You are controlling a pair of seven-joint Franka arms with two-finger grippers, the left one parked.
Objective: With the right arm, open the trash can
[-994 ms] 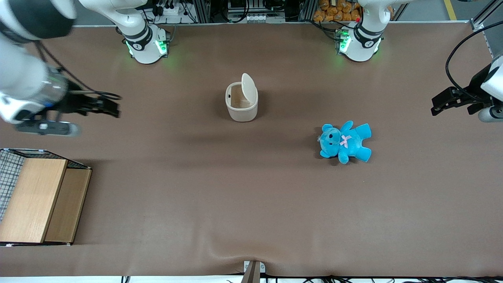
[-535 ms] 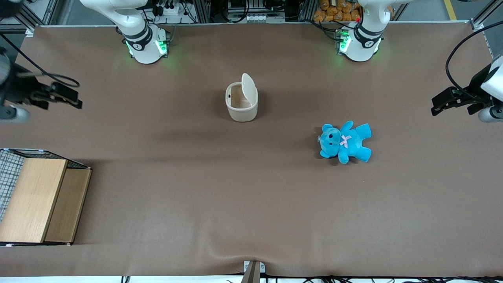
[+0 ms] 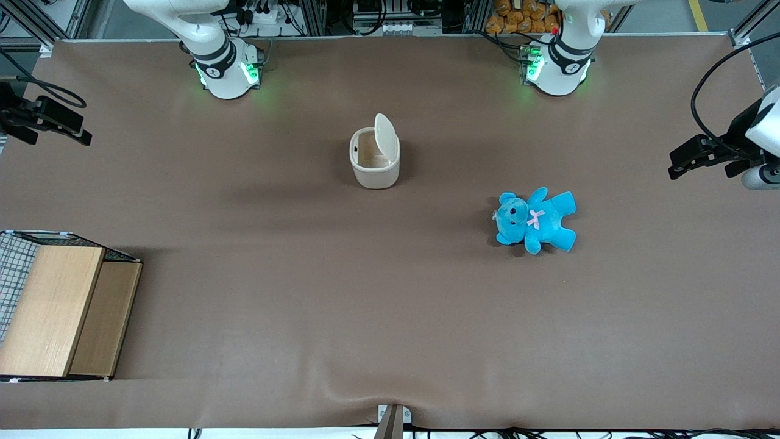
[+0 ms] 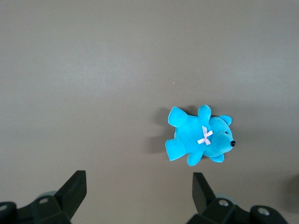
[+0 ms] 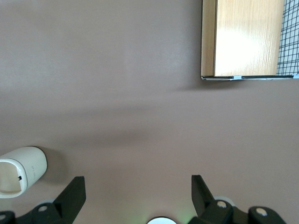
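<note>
The cream-white trash can (image 3: 374, 163) stands near the middle of the table with its flat lid (image 3: 384, 136) tipped up, so the inside shows. It also shows in the right wrist view (image 5: 21, 171). My right gripper (image 3: 56, 125) is open and empty, high above the table's edge at the working arm's end, far from the can. In the right wrist view its two black fingers (image 5: 70, 196) stand wide apart over bare table.
A blue teddy (image 3: 536, 220) lies nearer the front camera than the can, toward the parked arm's end. A wooden box (image 3: 67, 311) with a wire basket beside it sits at the working arm's end, near the front edge; it also shows in the right wrist view (image 5: 243, 39).
My right gripper has drawn away from the can toward the working arm's end of the table and farther from the front camera. The can's lid stays up.
</note>
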